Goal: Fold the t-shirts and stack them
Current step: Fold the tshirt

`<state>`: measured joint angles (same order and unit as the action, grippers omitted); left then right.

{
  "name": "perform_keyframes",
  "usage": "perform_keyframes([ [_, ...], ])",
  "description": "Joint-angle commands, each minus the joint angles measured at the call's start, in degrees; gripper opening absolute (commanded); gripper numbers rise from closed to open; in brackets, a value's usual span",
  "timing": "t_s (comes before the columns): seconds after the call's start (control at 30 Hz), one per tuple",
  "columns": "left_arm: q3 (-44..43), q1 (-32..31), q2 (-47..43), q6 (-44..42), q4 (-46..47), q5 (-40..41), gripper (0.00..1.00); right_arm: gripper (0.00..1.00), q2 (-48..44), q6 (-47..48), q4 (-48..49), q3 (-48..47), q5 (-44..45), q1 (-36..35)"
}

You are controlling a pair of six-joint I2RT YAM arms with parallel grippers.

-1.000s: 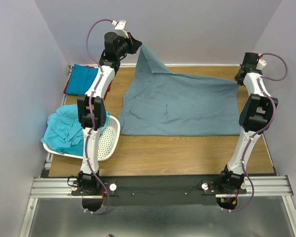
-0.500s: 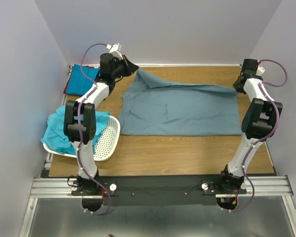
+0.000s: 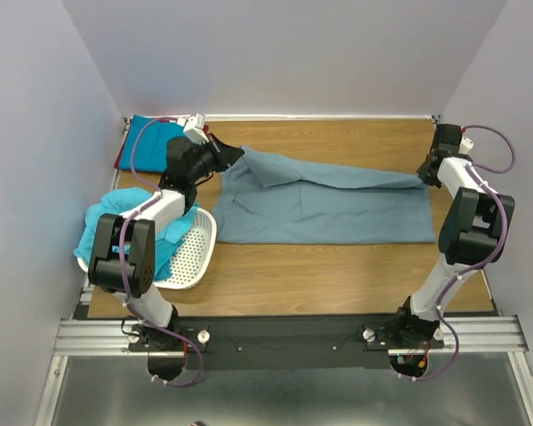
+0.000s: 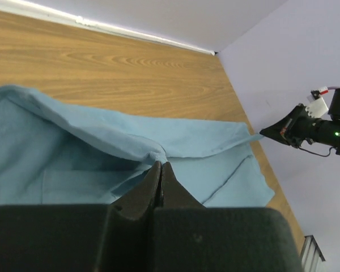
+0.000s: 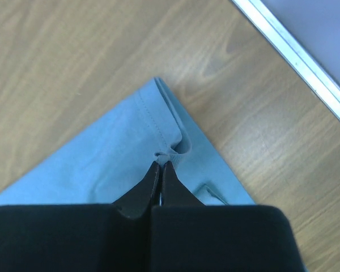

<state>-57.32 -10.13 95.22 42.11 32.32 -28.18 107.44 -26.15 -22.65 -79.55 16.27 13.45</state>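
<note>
A large dusty grey-blue t-shirt (image 3: 329,206) lies across the middle of the wooden table, its far half folded forward over the near half. My left gripper (image 3: 234,156) is shut on the fold's left corner, and its wrist view shows the cloth (image 4: 130,147) pinched at the tips of the left gripper (image 4: 160,163). My right gripper (image 3: 424,175) is shut on the right corner, where the hem (image 5: 158,122) bunches at the tips of the right gripper (image 5: 161,162). A turquoise t-shirt (image 3: 115,226) is heaped in the basket. Folded blue t-shirt (image 3: 147,142) lies at the far left over a red one (image 3: 119,160).
A white perforated basket (image 3: 195,248) sits at the near left, partly over the table edge. Grey walls close in the left, back and right. Bare wood (image 3: 320,275) runs between the shirt and the arm bases.
Both grippers have come down and toward the near side with the shirt's far edge, laying the raised cloth over the near half. The left arm dropped most.
</note>
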Motion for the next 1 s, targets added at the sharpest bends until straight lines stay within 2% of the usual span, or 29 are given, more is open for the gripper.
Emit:
perform_keyframes([
  [0.0, 3.5, -0.2, -4.9, 1.5, 4.5, -0.4, 0.00, 0.00, -2.6, 0.7, 1.6, 2.3, 1.7, 0.2],
  [0.27, 11.2, -0.3, -11.5, 2.0, 5.2, 2.1, 0.00, 0.00, -4.9, 0.5, 1.9, 5.0, 3.1, 0.2],
  [0.57, 15.5, -0.9, -13.0, 2.0, 5.1, 1.2, 0.00, 0.00, -5.2, -0.6, 2.1, 8.5, 6.8, 0.2],
  [0.73, 18.5, -0.9, -16.8, 0.8, 2.6, 4.3, 0.00, 0.00, -6.4, -1.8, 2.0, 10.3, 7.8, 0.2],
  [0.83, 19.3, -0.9, -18.1, -2.3, -1.7, 8.7, 0.00, 0.06, -7.5, -2.3, 2.0, 10.7, 8.3, 0.2],
  [0.9, 19.4, -0.9, -18.1, -4.2, -4.4, 12.9, 0.03, 0.19, -8.1, -2.3, 1.9, 11.1, 8.2, 0.2],
  [0.93, 19.2, -0.9, -17.7, -6.1, -5.2, 14.0, 0.08, 0.33, -8.5, -2.3, 2.0, 11.3, 8.1, 0.2],
  [0.97, 18.5, -0.9, -17.4, -6.9, -6.0, 15.9, 0.14, 0.64, -9.4, -2.4, 1.9, 11.5, 7.7, 0.2],
])
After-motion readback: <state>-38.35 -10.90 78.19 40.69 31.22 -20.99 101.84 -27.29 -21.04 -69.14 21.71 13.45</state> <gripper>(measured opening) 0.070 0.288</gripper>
